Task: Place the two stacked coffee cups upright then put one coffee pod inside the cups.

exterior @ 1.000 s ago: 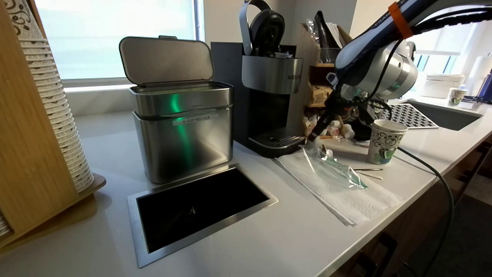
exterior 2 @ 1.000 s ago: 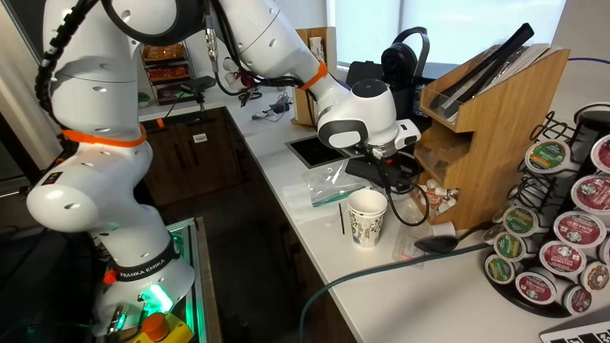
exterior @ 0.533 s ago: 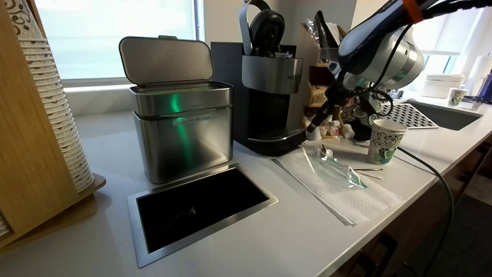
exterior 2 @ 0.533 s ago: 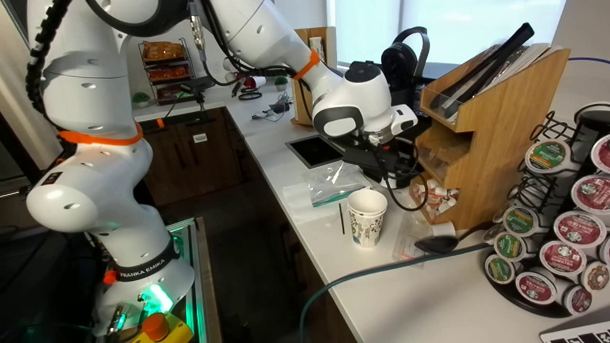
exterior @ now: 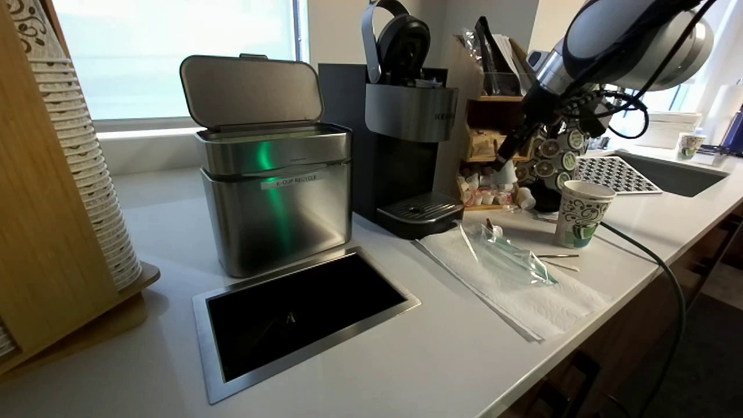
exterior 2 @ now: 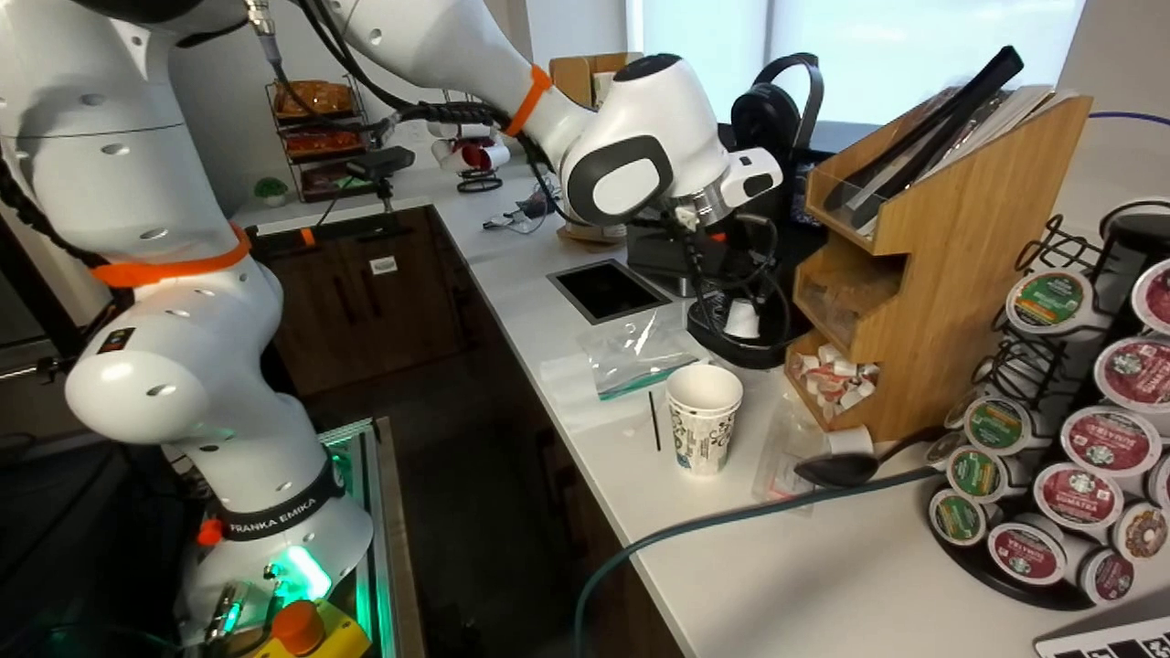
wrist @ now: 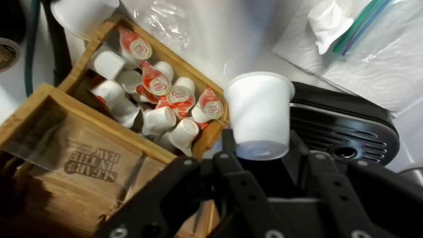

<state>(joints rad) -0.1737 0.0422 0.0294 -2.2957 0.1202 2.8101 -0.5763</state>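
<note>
The gripper is clamped on a white coffee pod, up in the air — apart from the stacked cups, which stand upright on the counter.

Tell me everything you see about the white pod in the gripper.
The white pod looks like smooth plastic, tapering from a lipped rim to a narrower round base with a faint central ring. The gripper pinches its sides near that base, holding it in midair, rim pointing away. The face across the rim is hidden.
</note>
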